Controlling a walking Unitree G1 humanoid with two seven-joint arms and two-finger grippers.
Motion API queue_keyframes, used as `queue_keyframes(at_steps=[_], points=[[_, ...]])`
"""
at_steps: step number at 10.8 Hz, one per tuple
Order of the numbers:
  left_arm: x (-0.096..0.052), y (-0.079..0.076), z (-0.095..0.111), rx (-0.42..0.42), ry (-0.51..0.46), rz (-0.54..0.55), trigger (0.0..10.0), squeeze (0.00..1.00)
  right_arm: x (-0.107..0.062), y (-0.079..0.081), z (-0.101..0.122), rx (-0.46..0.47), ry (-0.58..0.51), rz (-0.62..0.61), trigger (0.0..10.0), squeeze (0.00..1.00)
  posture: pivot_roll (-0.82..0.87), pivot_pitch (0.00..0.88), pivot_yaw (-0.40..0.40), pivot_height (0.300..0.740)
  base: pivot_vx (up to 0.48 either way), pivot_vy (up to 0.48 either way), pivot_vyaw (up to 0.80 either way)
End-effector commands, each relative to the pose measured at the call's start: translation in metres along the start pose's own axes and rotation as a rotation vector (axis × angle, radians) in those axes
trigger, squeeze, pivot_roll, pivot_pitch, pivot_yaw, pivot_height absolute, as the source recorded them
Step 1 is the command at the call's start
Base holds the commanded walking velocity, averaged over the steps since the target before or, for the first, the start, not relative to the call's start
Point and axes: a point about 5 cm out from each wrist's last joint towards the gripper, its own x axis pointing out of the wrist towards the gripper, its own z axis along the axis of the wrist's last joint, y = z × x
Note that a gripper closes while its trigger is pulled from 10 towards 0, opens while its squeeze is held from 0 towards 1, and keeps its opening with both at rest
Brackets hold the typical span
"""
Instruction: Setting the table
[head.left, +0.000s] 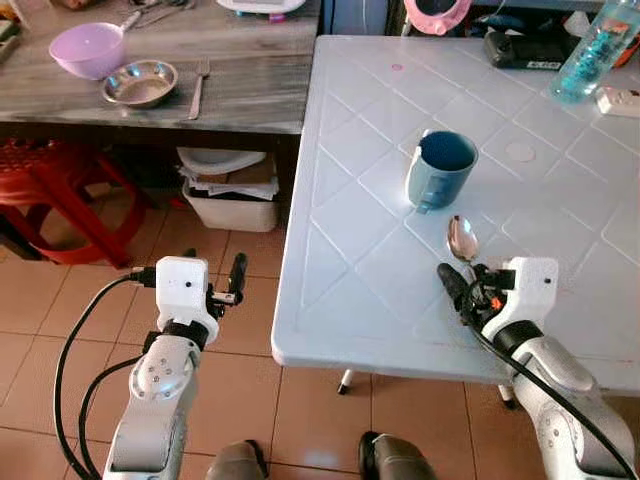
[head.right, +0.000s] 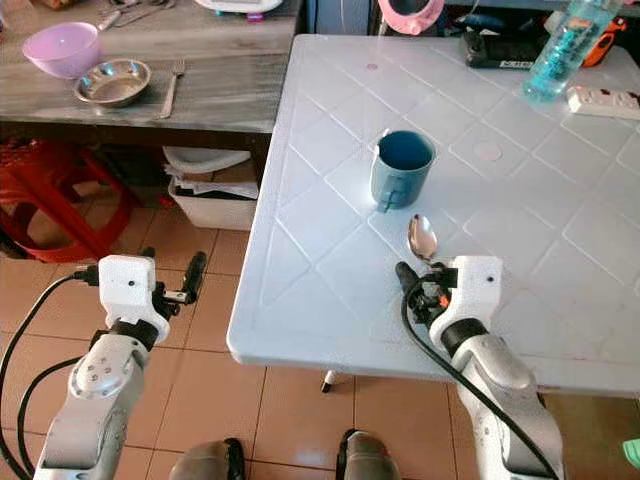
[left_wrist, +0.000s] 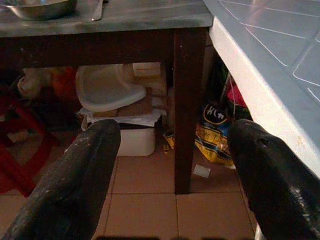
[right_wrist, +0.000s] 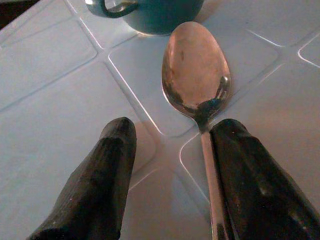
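spoon (head.left: 462, 240) found lying flat on white plastic table (head.left: 350, 250), bowl toward blue mug (head.left: 439, 168) and just short of it, handle running back along the inner side of one black finger (right_wrist: 260, 185). right gripper (head.left: 462, 284) observed low over the tabletop near the front edge, fingers spread, spoon handle between them, not pinched. left gripper (head.left: 232, 278) noted off the table's left edge, above tiled floor (head.left: 240, 300), fingers spread wide, nothing between. wooden side table (head.left: 240, 90) recorded behind, carrying purple bowl (head.left: 88, 49), steel bowl (head.left: 139, 83) and fork (head.left: 197, 88). plastic bottle (head.left: 596, 50) logged at the table's far right corner.
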Motion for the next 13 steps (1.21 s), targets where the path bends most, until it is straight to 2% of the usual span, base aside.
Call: queue_keyframes(at_steps=[1,2,5,7,11,13], points=[[0.0,0.001,0.0,0.006,0.009,-0.007,10.0,0.0,-0.007,-0.007,-0.037,0.04,0.199,-0.036,9.9,0.0,-0.02,0.175,0.045,0.74,0.0,0.0,0.0],[-0.001,0.001,-0.001,0.006,0.013,-0.008,10.0,0.0,-0.01,-0.012,-0.042,0.016,0.234,-0.058,0.0,0.0,-0.02,0.175,0.043,0.74,0.0,0.0,0.0],[-0.001,0.002,-0.001,0.007,0.02,-0.009,10.0,0.0,-0.021,-0.023,-0.056,-0.015,0.281,-0.103,0.0,0.0,-0.02,0.181,0.046,0.74,0.0,0.0,0.0],[-0.001,0.002,-0.002,0.012,0.025,-0.014,10.0,0.0,-0.027,-0.026,-0.067,-0.004,0.302,-0.146,0.0,0.0,-0.02,0.182,0.05,0.74,0.0,0.0,0.0],[-0.004,0.001,-0.002,0.012,0.033,-0.02,10.0,0.0,-0.024,-0.023,-0.069,0.084,0.29,-0.194,0.0,0.0,-0.02,0.186,0.05,0.74,0.0,0.0,0.0],[-0.005,-0.002,-0.003,-0.005,0.025,-0.026,10.0,0.0,-0.013,-0.01,-0.058,0.095,0.246,-0.173,0.0,0.0,-0.02,0.18,0.04,0.74,0.0,0.0,0.0]])
